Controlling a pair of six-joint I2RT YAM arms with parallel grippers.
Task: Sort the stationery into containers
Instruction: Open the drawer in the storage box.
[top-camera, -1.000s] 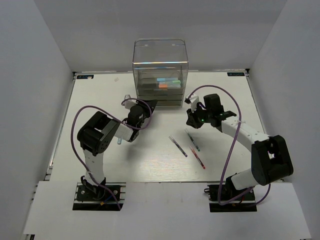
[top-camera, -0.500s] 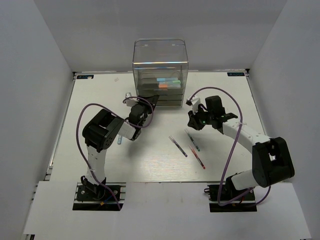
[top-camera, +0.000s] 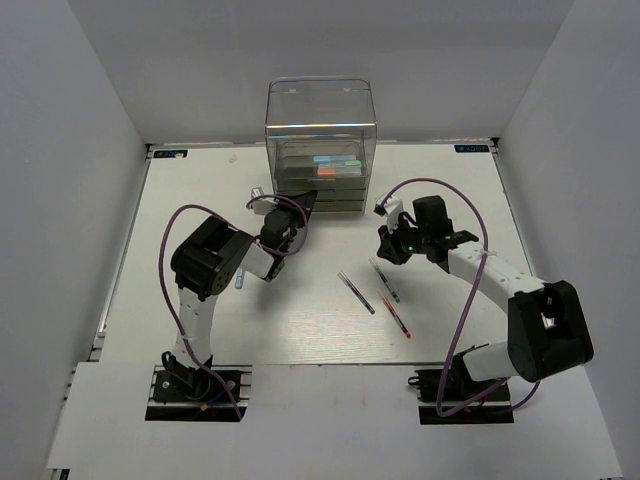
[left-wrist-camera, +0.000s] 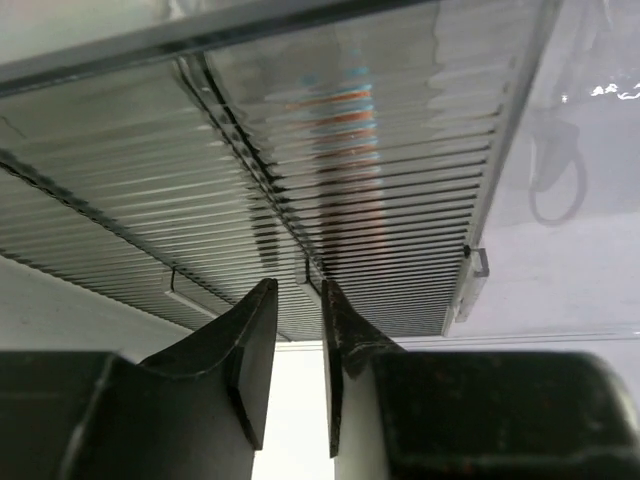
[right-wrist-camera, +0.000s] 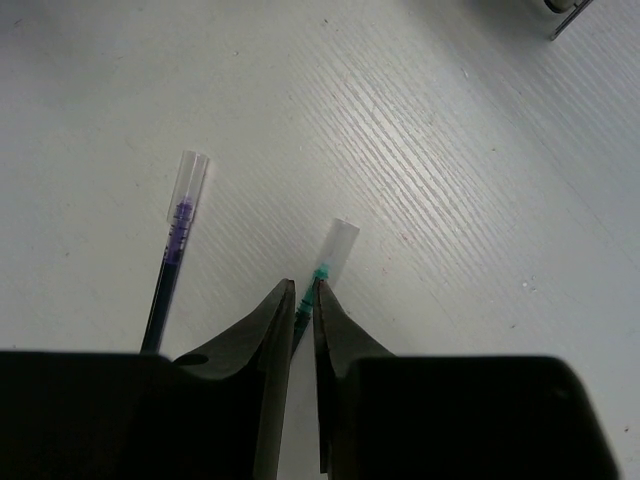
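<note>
The containers are one clear organiser (top-camera: 320, 110) with stacked ribbed drawers (left-wrist-camera: 400, 200) at the back. Coloured markers (top-camera: 335, 162) lie inside it. My left gripper (top-camera: 303, 203) (left-wrist-camera: 298, 290) is at the middle drawer's front, open by a narrow gap, with a small handle tab (left-wrist-camera: 312, 278) between its tips. Three thin pens lie on the table: dark (top-camera: 356, 293) (right-wrist-camera: 170, 270), green (top-camera: 387, 284) (right-wrist-camera: 321, 271) and red (top-camera: 397, 317). My right gripper (top-camera: 384, 256) (right-wrist-camera: 304, 290) hovers above the green pen near its clear cap, slightly open, and the pen rests on the table.
A small light-blue marker (top-camera: 240, 281) lies on the table beside the left forearm. A purple cable (top-camera: 455, 200) loops above the right arm. White walls enclose the table on three sides.
My left gripper has moved up to the drawer front and its jaws have narrowed. My right gripper has come forward and down over the green pen's end. The pens have not moved.
</note>
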